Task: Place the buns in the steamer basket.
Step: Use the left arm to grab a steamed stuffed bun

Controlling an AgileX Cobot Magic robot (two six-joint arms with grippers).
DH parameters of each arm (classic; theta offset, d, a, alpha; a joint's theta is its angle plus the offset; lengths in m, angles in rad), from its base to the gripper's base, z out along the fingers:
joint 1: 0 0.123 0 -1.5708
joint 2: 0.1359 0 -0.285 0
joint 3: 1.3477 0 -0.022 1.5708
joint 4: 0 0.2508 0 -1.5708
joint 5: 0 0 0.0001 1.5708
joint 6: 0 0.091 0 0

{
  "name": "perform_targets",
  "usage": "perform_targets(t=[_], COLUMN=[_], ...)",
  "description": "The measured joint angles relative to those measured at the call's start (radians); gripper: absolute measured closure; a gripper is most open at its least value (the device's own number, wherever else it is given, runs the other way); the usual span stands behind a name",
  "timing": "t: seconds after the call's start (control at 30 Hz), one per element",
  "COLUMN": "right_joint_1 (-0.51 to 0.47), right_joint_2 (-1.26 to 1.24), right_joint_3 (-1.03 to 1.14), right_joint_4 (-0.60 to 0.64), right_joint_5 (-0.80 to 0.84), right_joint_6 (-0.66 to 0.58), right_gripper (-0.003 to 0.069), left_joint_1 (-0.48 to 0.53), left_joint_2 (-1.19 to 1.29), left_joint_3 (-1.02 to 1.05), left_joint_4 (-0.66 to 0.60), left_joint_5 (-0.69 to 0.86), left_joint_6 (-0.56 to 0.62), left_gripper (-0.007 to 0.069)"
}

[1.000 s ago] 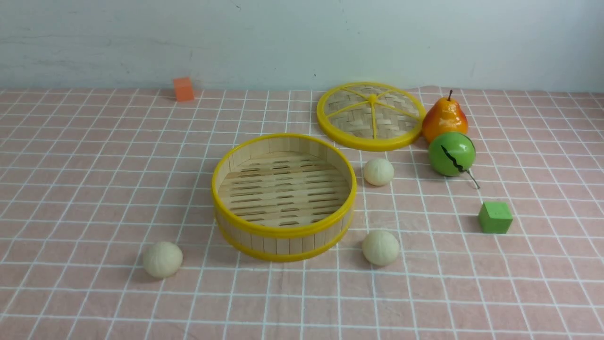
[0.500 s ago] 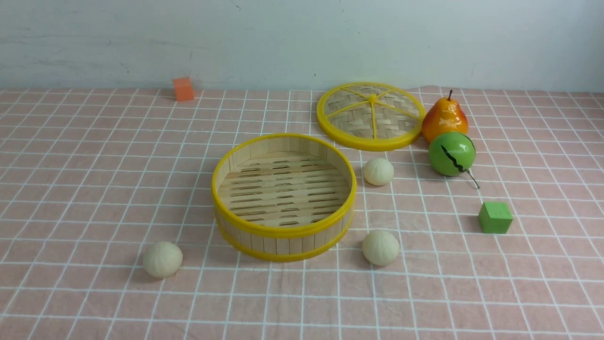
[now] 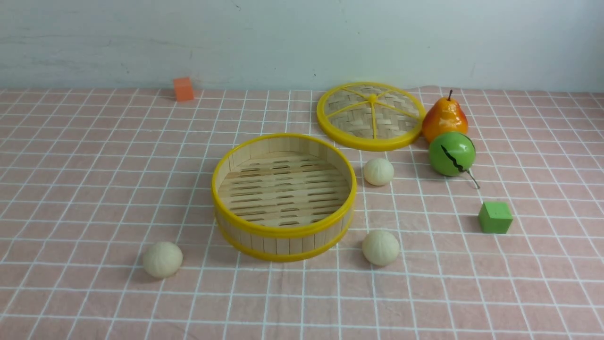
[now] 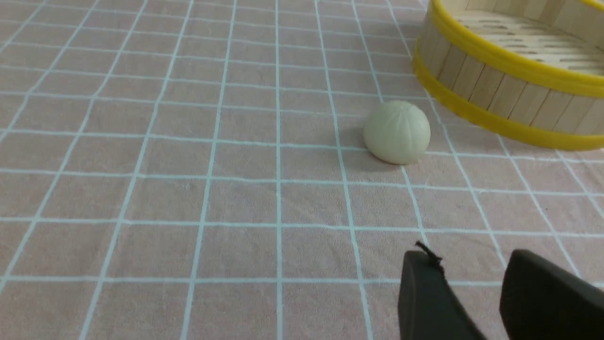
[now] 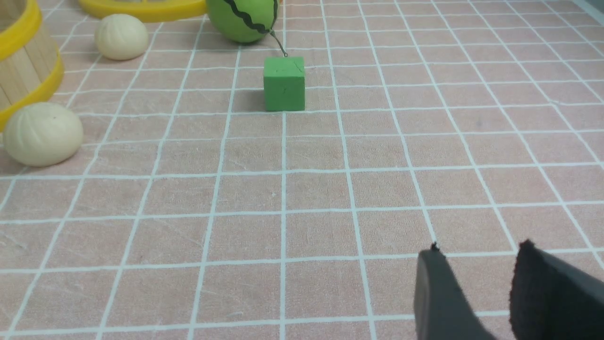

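Note:
The steamer basket (image 3: pixel 283 232) stands mid-table with nothing on its slat floor. Three cream buns lie on the cloth around it: one at the front left (image 3: pixel 162 259), one at the front right (image 3: pixel 380 247) and one behind on the right (image 3: pixel 378 171). Neither arm shows in the front view. In the left wrist view my left gripper (image 4: pixel 472 257) is open and holds nothing, a short way back from the front-left bun (image 4: pixel 397 132) beside the basket wall (image 4: pixel 495 97). My right gripper (image 5: pixel 479 250) is open too, well apart from the front-right bun (image 5: pixel 42 133) and the rear bun (image 5: pixel 121 36).
A flat woven lid (image 3: pixel 370 115) with a yellow rim lies behind the basket to the right. Beside it stand a pear (image 3: pixel 444 119) and a green ball (image 3: pixel 451 153). A green cube (image 3: pixel 495 217) sits at the right, an orange cube (image 3: pixel 183 89) by the back wall.

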Motion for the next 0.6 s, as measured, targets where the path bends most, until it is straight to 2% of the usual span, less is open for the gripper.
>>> perform_targets(t=[0.2, 0.23, 0.27, 0.3, 0.47, 0.5, 0.6], right_joint_1=[0.0, 0.0, 0.0, 0.0, 0.0, 0.0, 0.0], right_joint_2=[0.0, 0.0, 0.0, 0.0, 0.0, 0.0, 0.0], right_joint_3=[0.004, 0.01, 0.01, 0.011, 0.011, 0.011, 0.011], right_joint_4=[0.0, 0.0, 0.0, 0.0, 0.0, 0.0, 0.002], right_joint_5=[-0.033, -0.084, -0.084, -0.192, -0.54, -0.54, -0.783], right_joint_6=[0.0, 0.0, 0.0, 0.0, 0.037, 0.037, 0.184], right_gripper=[0.042, 0.042, 0.042, 0.042, 0.042, 0.042, 0.042], left_joint_1=[0.0, 0.0, 0.0, 0.0, 0.0, 0.0, 0.0], left_joint_2=[0.0, 0.0, 0.0, 0.0, 0.0, 0.0, 0.0], left_joint_3=[0.002, 0.003, 0.003, 0.003, 0.003, 0.003, 0.003], left_joint_4=[-0.001, -0.002, -0.002, -0.003, 0.001, 0.001, -0.012], left_joint_5=[-0.102, -0.186, -0.198, -0.318, -0.629, -0.642, -0.867], left_joint_6=[0.0, 0.0, 0.0, 0.0, 0.0, 0.0, -0.051], left_gripper=[0.0389, 0.0389, 0.0389, 0.0388, 0.0387, 0.0387, 0.0387])
